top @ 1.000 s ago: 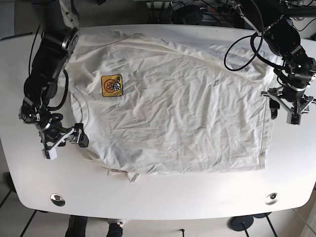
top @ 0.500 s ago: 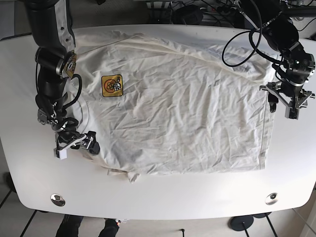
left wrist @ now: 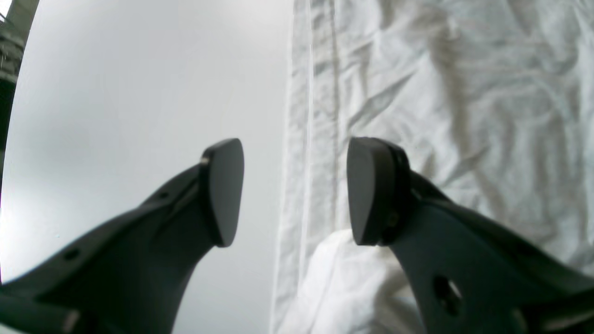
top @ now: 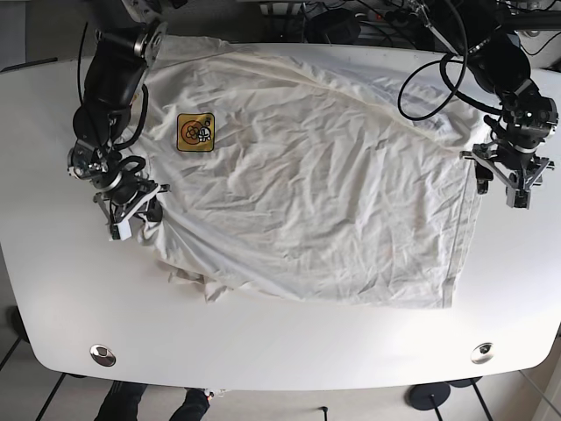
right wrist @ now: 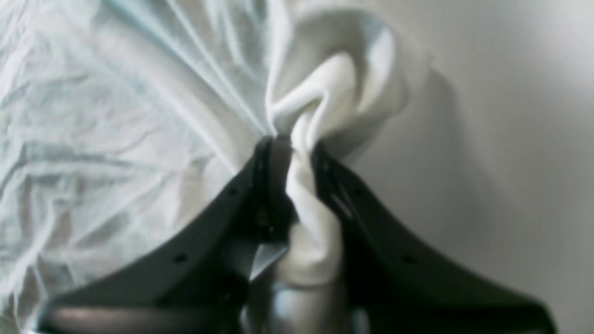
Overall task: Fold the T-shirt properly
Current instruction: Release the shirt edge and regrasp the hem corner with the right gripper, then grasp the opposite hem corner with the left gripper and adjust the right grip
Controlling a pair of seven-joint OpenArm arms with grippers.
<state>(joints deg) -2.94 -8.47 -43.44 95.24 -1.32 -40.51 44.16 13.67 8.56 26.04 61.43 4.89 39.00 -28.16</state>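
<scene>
Meanwhile, right end effector (right wrist: 290, 153) clamped on T-shirt (top: 307, 184) edge (bunched), left end effector (left wrist: 294, 190) partly open, straddling hem (left wrist: 306, 139).

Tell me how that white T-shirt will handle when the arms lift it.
Likely floppy: the T-shirt bunches into a twist where the right gripper pinches it. Probably light, since that one pinch gathers it. It creases readily, so expect sagging away from the open left gripper.
</scene>
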